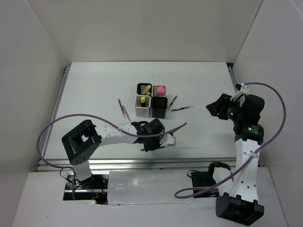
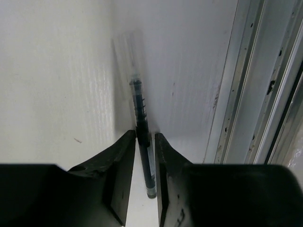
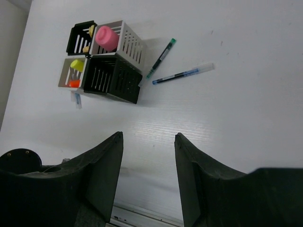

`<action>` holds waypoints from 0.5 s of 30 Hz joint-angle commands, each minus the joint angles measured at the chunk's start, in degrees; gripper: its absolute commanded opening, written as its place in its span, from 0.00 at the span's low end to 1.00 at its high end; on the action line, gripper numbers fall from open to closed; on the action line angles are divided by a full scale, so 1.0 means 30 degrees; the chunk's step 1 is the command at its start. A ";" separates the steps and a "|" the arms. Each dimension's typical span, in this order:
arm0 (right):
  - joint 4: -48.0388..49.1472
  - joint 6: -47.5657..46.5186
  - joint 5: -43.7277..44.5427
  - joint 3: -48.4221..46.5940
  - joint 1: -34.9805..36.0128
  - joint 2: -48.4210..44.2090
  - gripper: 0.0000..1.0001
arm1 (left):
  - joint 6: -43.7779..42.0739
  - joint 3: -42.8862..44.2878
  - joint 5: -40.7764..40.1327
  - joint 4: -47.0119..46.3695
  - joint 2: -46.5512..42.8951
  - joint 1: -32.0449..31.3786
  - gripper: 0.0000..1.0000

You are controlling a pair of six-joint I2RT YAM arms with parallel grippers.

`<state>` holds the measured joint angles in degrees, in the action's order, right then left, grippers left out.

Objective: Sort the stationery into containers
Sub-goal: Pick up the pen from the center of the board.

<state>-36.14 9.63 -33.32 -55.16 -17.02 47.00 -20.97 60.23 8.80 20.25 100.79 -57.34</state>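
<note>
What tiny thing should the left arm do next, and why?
Probably finish closing: the left pincer straddles the dark pen lying on the table, with a sliver of gap apparently remaining on one side. Only then lift.

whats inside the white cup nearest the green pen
A thick, round pink object fills the white cup, only its top end showing. Its lower part and the cup's floor are covered.

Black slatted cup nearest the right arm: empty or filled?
Empty: the right wrist view looks down into the black slatted square cup and shows only bare slats, with nothing inside.
</note>
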 commanded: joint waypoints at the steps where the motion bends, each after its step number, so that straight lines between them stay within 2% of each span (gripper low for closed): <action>1: -0.0433 0.0453 -0.0640 0.0279 -0.0887 -0.0900 0.55 | 0.0573 -0.1032 -0.0296 -0.0188 0.1088 -0.0368 0.32; 7: -0.0024 0.0511 -0.1460 0.1012 -0.1359 -0.1459 0.54 | 0.1217 -0.0799 0.0259 -0.0334 0.0830 -0.0427 0.02; 12: 0.0269 -0.0220 -0.3534 0.0749 -0.1301 -0.0992 0.53 | 0.2680 -0.0681 0.2745 -0.0743 -0.2474 0.0681 0.00; 14: 0.0619 -0.0542 -0.4794 0.0690 -0.1009 -0.0757 0.53 | 0.4203 -0.0565 0.4996 -0.1124 -0.3621 0.2140 0.00; 15: 0.0795 -0.0630 -0.6425 0.0661 -0.0834 -0.0669 0.53 | 0.5483 -0.0564 0.6283 -0.1328 -0.4700 0.2673 0.00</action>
<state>-36.62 9.47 -42.57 -52.42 -20.43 44.29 -12.73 57.49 16.62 18.79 95.29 -54.50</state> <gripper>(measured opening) 0.528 0.078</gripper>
